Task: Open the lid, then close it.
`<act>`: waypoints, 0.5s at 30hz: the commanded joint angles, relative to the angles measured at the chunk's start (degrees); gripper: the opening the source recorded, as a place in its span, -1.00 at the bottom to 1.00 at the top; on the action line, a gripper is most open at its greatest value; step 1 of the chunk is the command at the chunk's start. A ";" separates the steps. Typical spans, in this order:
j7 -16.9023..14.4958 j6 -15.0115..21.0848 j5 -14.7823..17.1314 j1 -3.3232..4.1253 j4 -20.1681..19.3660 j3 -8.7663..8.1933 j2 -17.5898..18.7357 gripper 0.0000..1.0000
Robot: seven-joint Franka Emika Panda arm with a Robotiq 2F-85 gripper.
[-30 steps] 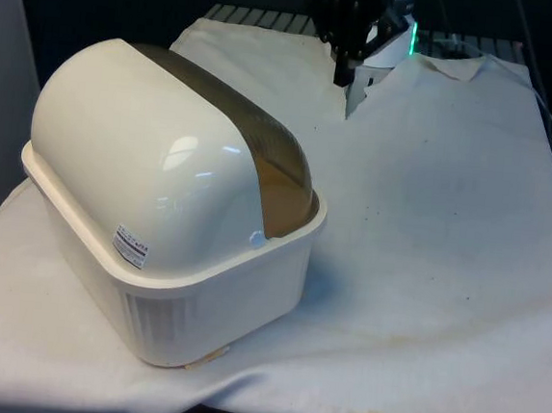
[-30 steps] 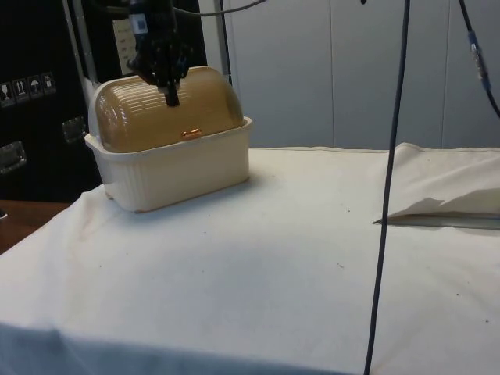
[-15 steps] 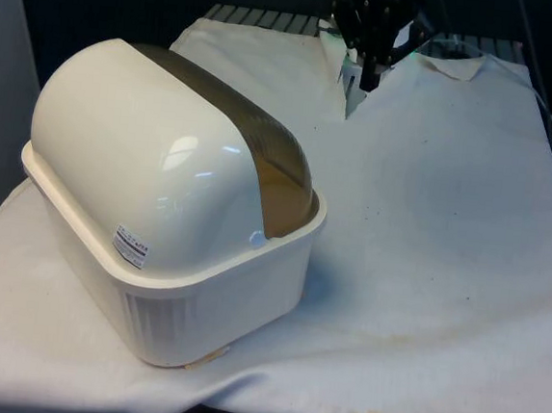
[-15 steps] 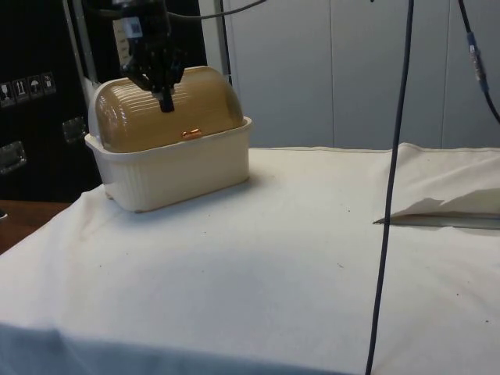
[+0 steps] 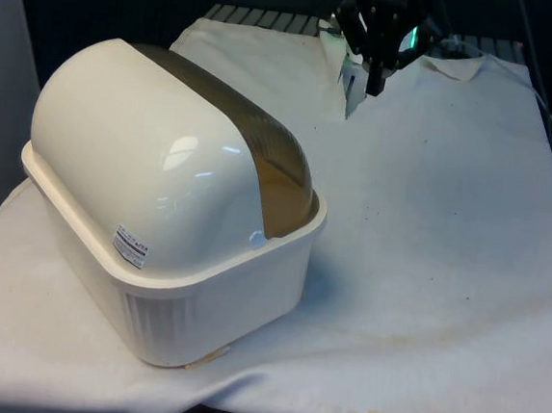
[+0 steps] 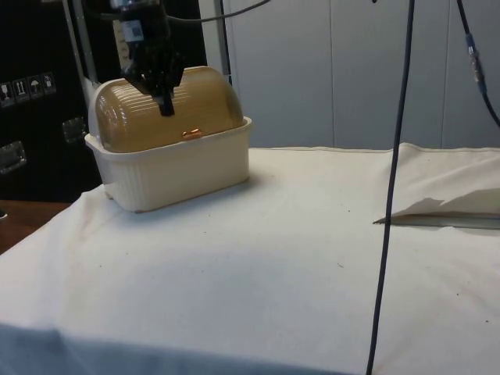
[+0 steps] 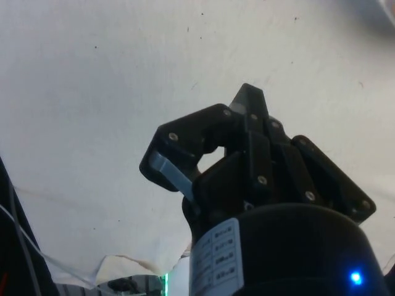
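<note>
While lid (image 5: 261,157) sits closed on bread box (image 5: 168,284), gripper (image 5: 375,83) hangs in air well apart from box, toward table's far end, fingers (image 7: 250,105) pressed together, holding nothing, white cloth (image 5: 448,231) underneath.

One cream bread box (image 5: 171,246) with one brown translucent roll-top lid (image 6: 164,109) is sitting on one white tablecloth (image 5: 429,230), with one black gripper (image 5: 376,80) hanging above.
</note>
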 commanded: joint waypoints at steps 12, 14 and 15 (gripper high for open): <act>-4.35 0.00 0.00 0.00 -0.92 0.06 -0.17 -1.00; -5.50 0.52 -0.17 0.11 -1.78 0.11 -0.80 -1.00; -5.84 0.52 -0.17 0.11 -1.89 0.11 -0.80 -1.00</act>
